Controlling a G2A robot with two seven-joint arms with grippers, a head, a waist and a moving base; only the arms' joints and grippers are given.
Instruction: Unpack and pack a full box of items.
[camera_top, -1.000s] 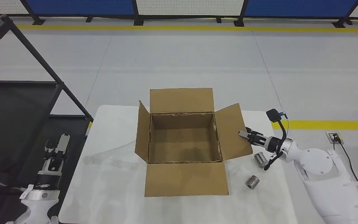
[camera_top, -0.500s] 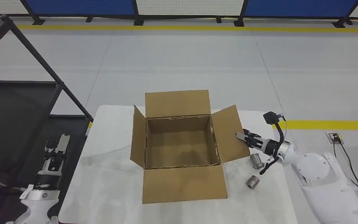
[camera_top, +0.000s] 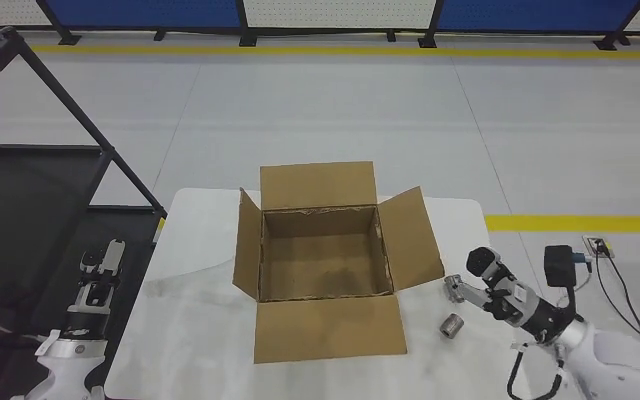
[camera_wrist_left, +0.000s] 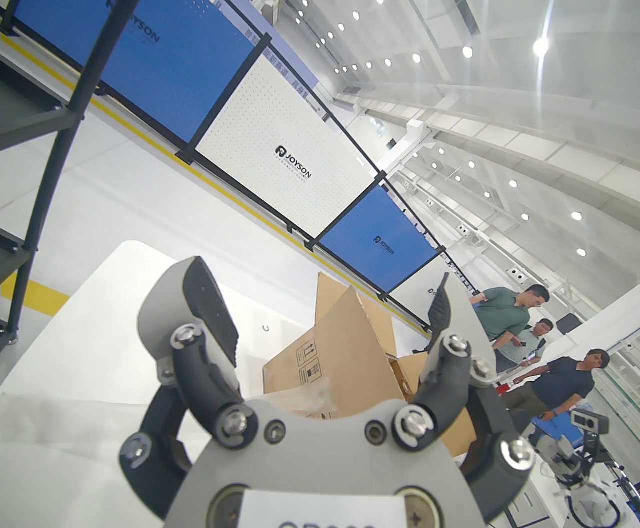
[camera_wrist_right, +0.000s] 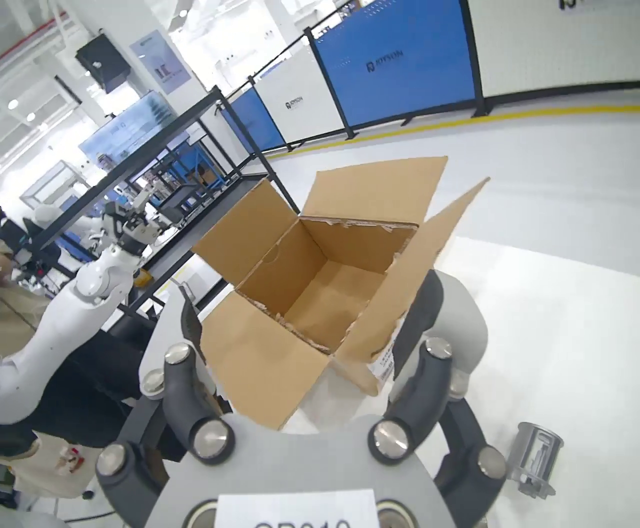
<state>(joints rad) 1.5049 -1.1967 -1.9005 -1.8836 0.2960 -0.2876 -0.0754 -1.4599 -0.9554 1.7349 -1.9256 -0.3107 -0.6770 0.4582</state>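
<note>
Right tool (camera_wrist_right: 320, 310) spread wide, gripping nothing. The open cardboard box (camera_wrist_right: 260, 360) stands straight ahead of it on the white tabletop (camera_wrist_right: 550, 325), its near flap partly hidden behind the tool's body. A small metal cylinder (camera_wrist_right: 535, 460) lies just beside this tool. Left tool (camera_wrist_left: 322, 290) likewise spread and empty, with the box beyond it, partly hidden.

The box (camera_top: 318, 186) is plain brown, the table (camera_top: 195, 300) white, the small cylinder (camera_top: 452, 325) silvery grey.
</note>
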